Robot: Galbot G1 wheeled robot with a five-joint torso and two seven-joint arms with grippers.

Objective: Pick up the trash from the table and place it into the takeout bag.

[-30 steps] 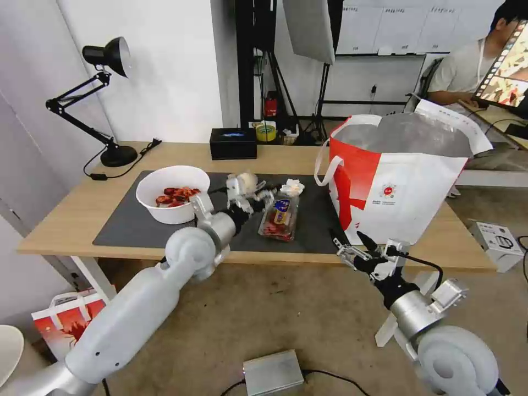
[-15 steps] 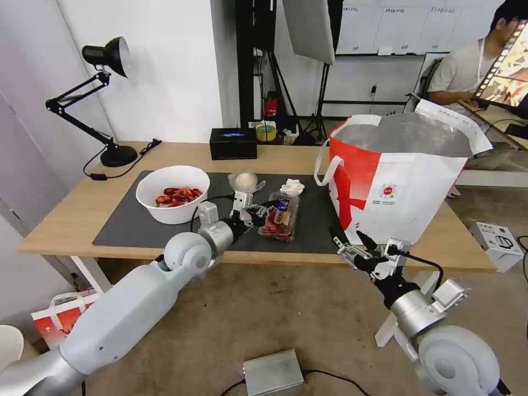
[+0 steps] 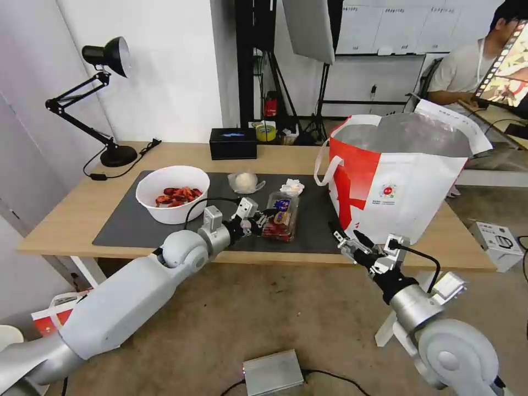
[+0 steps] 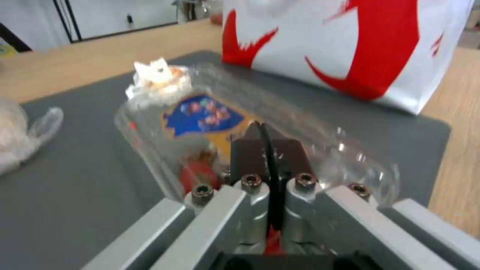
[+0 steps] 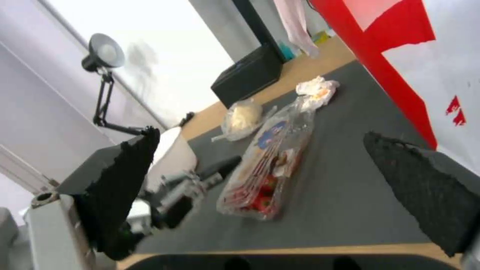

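No writing can be read on the clamshell box [image 3: 280, 215] at frame centre on the bench [image 3: 71, 217]. The left hand [image 3: 263, 218], lowered from the plastic wad [image 3: 245, 181], is closed at the clamshell box; the right hand [image 3: 345, 237] is held open.

On the bench [image 3: 71, 217] lies a mat [image 3: 126, 225]. On the mat, from left to right: bowl [image 3: 172, 193], plastic wad [image 3: 245, 181], clamshell box [image 3: 280, 215] with tissue [image 3: 292, 187] behind it. The takeout bag [image 3: 401, 176] stands at the right. The tissue box [image 3: 233, 143] sits behind the mat.

white-and-red takeout bag [image 3: 396, 187], dark grey mat [image 3: 126, 225]
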